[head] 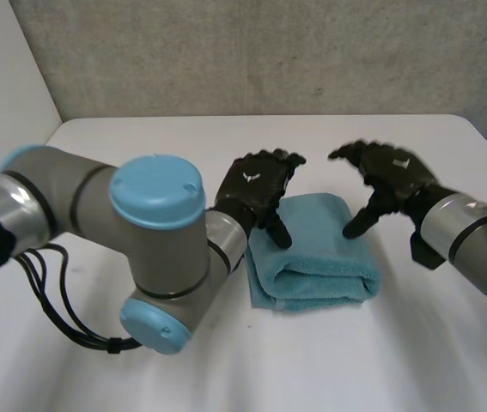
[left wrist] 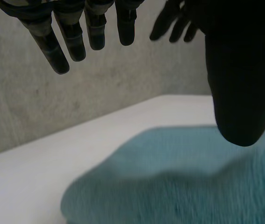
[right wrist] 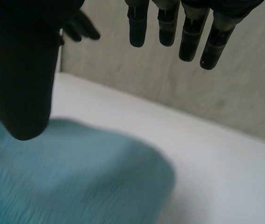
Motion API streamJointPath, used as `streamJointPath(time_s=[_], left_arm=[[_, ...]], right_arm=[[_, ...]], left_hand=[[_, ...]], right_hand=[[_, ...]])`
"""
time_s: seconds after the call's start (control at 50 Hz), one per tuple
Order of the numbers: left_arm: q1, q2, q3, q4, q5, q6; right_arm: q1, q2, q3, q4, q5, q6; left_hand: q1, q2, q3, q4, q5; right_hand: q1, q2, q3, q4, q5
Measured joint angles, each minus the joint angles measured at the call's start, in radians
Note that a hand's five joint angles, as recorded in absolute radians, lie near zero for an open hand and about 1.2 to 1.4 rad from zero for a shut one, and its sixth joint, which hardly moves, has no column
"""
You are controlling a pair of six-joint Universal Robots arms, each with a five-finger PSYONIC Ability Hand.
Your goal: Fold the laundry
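1. The left arm [head: 153, 249] crosses the near left of the table [head: 415, 360]; the left hand [head: 256, 190] hangs palm-down over the towel's far left corner; its fingers [left wrist: 57, 51] are straight, spread and released, grasping nothing; the thumb points down at the cloth, and I cannot tell whether it touches.
2. The folded teal towel [head: 320, 249] lies mid-table between the hands; it looks near-square, with no clear long axis; its rounded fold runs side to side along the near edge, facing the robot; layered edges show on its left side.
3. The right hand [head: 393, 172] hovers above the towel's right edge; its fingers [right wrist: 188, 37] are loosely bent and released, empty; the thumb points down.
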Motion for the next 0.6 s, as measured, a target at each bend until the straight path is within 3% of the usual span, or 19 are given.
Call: streamJointPath(time_s=[0.1,0.32,0.48,0.6], left_arm=[[-0.006,-0.07,-0.009,-0.009,-0.05,0.004],[-0.001,-0.112,-0.079,-0.036,-0.055,0.015],[0.002,-0.067,-0.086,-0.041,-0.048,0.058],[0.014,0.047,-0.06,-0.047,-0.048,0.09]], right_arm=[[-0.015,0.145,-0.046,0.043,-0.064,-0.006],[-0.013,0.345,-0.162,0.158,-0.064,-0.049],[-0.013,0.356,-0.214,0.239,-0.04,-0.119],[-0.009,0.24,-0.252,0.238,0.003,-0.103]], left_hand=[[0.0,0.0,0.0,0.0,0.0],[0.0,0.0,0.0,0.0,0.0],[0.0,0.0,0.0,0.0,0.0],[0.0,0.0,0.0,0.0,0.0]], right_hand=[[0.0,0.0,0.0,0.0,0.0],[-0.01,0.0,-0.009,0.0,0.0],[-0.048,-0.028,-0.024,-0.011,0.0],[-0.048,-0.028,-0.024,-0.011,-0.008]])
